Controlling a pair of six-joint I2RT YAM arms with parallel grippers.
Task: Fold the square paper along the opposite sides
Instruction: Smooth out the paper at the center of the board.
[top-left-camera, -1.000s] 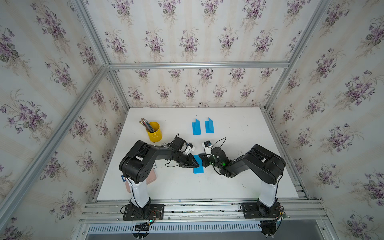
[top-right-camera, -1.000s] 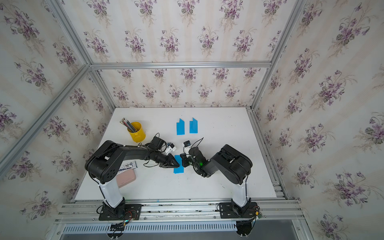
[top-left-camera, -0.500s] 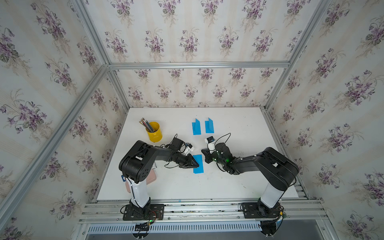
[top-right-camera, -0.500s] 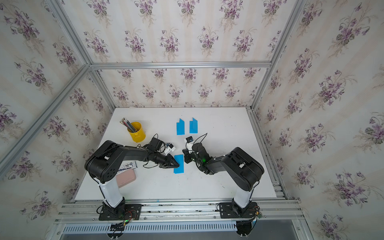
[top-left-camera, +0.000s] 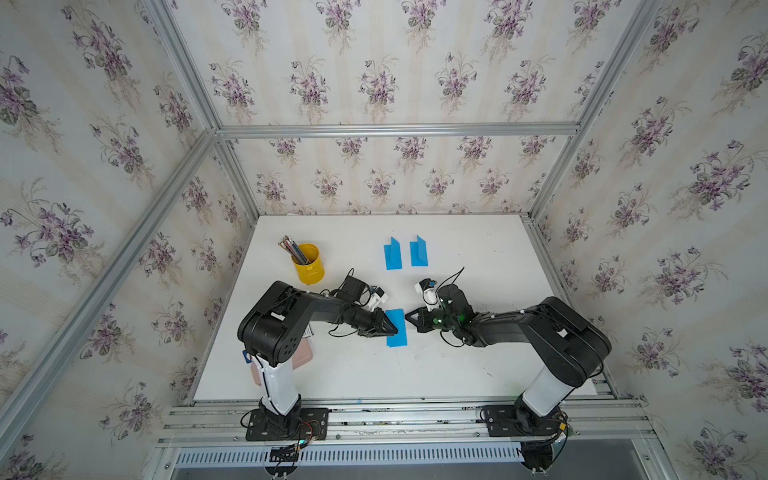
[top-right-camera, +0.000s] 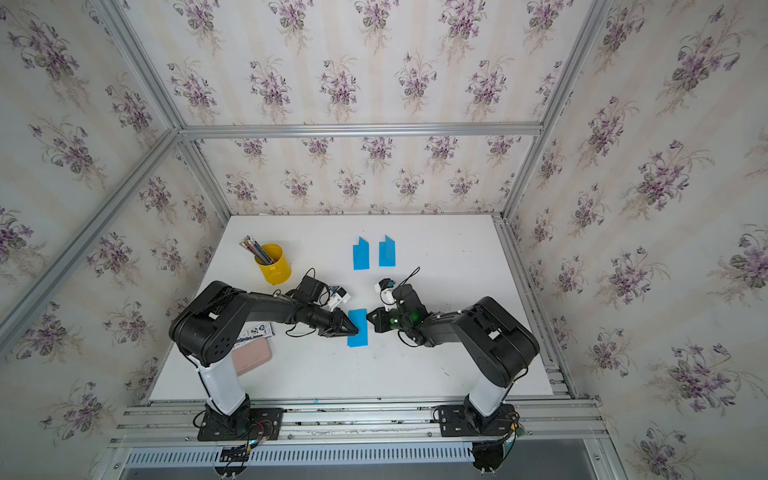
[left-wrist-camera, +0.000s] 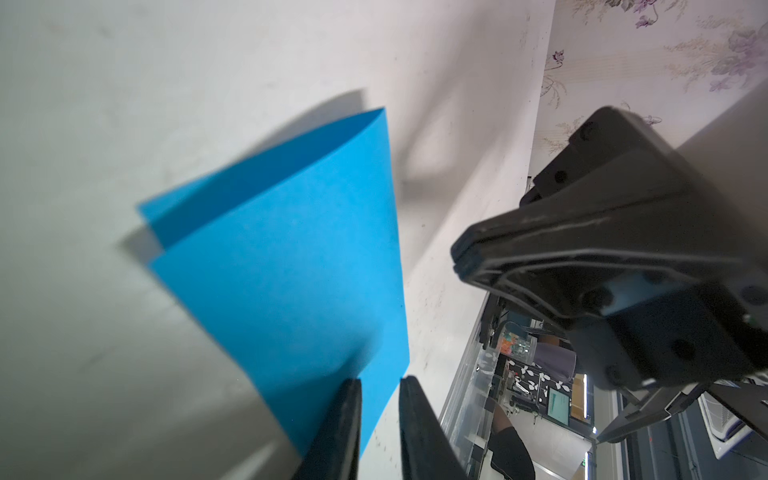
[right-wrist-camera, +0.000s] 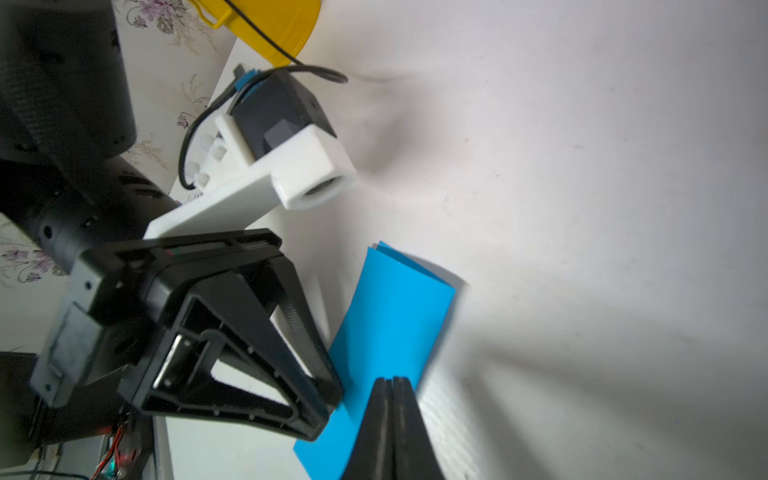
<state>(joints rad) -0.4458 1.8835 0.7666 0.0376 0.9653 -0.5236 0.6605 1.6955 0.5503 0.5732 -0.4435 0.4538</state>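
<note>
Lying under left jaws, seemingly touching: folded paper (top-left-camera: 399, 320).

Nothing can be read for certain. In a top view a small white card (top-right-camera: 255, 331) lies on the table (top-right-camera: 415, 365), just beside a pink case (top-right-camera: 251, 357), and its dark print is too small to make out. In the left wrist view a lit screen (left-wrist-camera: 558, 409) beyond the table is blurred and unreadable.
</note>
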